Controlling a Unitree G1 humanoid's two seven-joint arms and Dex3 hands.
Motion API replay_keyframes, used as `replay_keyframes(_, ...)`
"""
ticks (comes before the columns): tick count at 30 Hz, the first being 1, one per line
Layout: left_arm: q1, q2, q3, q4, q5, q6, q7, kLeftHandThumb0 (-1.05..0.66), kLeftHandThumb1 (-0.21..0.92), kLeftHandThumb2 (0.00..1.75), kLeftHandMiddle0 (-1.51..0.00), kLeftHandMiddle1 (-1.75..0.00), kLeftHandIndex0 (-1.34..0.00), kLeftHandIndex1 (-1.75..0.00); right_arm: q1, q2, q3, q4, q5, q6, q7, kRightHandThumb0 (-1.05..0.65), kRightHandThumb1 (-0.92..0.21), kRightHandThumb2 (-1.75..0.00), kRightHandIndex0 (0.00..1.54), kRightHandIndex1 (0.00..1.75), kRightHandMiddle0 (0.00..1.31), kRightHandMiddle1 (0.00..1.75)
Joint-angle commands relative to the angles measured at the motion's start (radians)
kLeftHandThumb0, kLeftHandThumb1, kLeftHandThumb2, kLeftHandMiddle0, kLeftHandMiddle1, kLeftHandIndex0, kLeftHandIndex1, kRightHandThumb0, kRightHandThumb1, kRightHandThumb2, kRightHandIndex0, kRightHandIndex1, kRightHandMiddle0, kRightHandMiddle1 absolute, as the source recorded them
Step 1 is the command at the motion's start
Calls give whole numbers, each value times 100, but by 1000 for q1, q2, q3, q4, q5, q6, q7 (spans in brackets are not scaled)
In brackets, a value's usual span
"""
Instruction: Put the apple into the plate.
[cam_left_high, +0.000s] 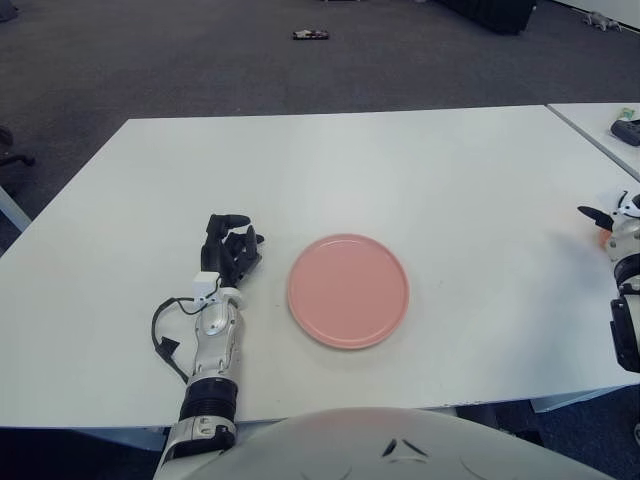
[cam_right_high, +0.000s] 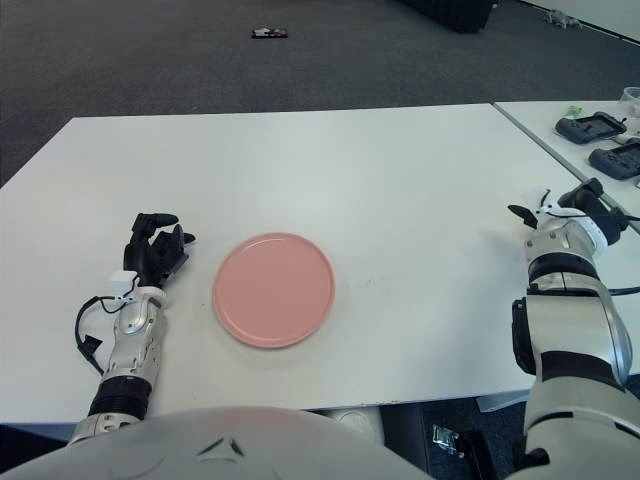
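You have the white bench (cam_left_high: 400, 170) filling most of both views, and the pink plate (cam_left_high: 348, 291) is your landmark on it, lying flat and bare toward the near edge. Nothing sits in the plate, so by the look of it the placing is not done; I judge the task at its reaching or grasping stage, with the carry to the plate and the release left.

The left hand (cam_right_high: 155, 251) lies just left of the plate, fingers loosely curled and holding nothing. The right hand (cam_right_high: 572, 222) is far to the right of the plate, at the bench's right edge, turned away from you. Its fingers are spread.

The apple (cam_left_high: 606, 239) is the hard part: only 1 small orange-red patch shows beside that right hand in the left eye view, and it may be the fruit. In the right eye view it is hidden behind the wrist.
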Motion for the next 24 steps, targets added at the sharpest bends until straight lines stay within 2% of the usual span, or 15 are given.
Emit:
replay_keyframes(1,29,4,4,46,-2,30,-1,-37,73,80,-56,-145,-31,-175,-19,4,15,-5,-7,9,-11,-93,-83,-23,0,0,0,0)
replay_keyframes(15,20,6,12,77,-21,-28,-18,-38,68,86,-60,-150,-34,-175,-33,2,59,14,-17,3,43,-89,-81,-24,0,0,0,0)
replay_keyframes(24,21,9,12,86,-13,-45,-10,-39,67,88,-63,-148,-35,-175,-11,6,68,57,-5,-54,91,-84,-81,-28,0,0,0,0)
